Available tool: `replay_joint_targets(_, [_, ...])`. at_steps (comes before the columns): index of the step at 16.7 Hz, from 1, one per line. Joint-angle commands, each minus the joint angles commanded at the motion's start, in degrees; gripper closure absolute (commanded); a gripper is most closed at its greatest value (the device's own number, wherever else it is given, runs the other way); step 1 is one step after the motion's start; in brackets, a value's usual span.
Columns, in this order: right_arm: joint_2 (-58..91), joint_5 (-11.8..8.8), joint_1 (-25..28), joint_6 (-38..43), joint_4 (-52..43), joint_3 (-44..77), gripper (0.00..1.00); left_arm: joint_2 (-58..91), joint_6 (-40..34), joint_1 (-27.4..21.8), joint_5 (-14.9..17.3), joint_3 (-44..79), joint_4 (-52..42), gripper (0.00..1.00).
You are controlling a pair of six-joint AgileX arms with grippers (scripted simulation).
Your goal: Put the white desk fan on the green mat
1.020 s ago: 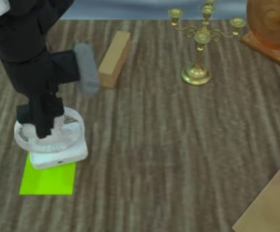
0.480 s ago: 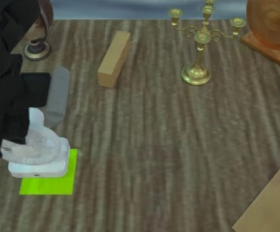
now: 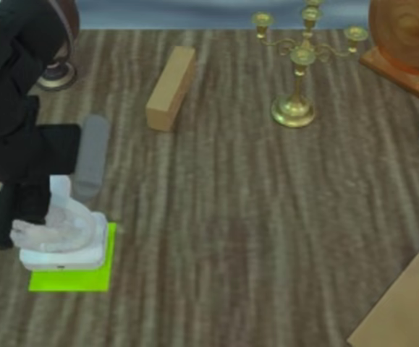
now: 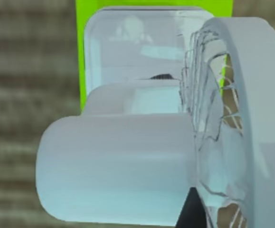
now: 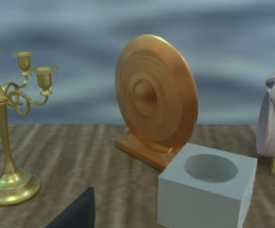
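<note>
The white desk fan (image 3: 61, 235) is over the back half of the green mat (image 3: 79, 280) at the table's front left, its rectangular base slightly past the mat's left edge. I cannot tell whether the base touches the mat. My left gripper (image 3: 28, 217) comes down from behind and is shut on the fan at the rim of its grilled head. In the left wrist view the fan's housing (image 4: 118, 166) and grilled head fill the picture, with the mat (image 4: 82, 52) beneath and one dark fingertip (image 4: 192, 213) against the grille. My right gripper (image 5: 78, 213) is outside the top view, parked near the front right.
A wooden block (image 3: 171, 88) lies at the back. A brass candelabra (image 3: 299, 72) and a round wooden disc on a stand (image 3: 404, 32) stand at the back right, beside a grey block with a hole (image 5: 206, 190). A wooden board corner (image 3: 404, 303) is front right.
The left arm carried the fan from behind the mat forward and to the left, turned it, and brought it down over the mat. In the last half second it moved only slightly.
</note>
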Motion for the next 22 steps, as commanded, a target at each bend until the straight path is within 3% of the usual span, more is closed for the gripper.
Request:
replay_joint_targets(5, [0.0,0.0,0.0,0.0,0.0,0.0,0.00,0.3,0.2,0.1,0.0,-1.8,1.8,1.00])
replay_joint_targets(18, [0.0,0.0,0.0,0.0,0.0,0.0,0.00,0.3,0.2,0.1,0.0,-1.8,1.8,0.02])
replay_joint_targets(22, [0.0,0.0,0.0,0.0,0.0,0.0,0.00,0.3,0.2,0.1,0.0,-1.8,1.8,0.00])
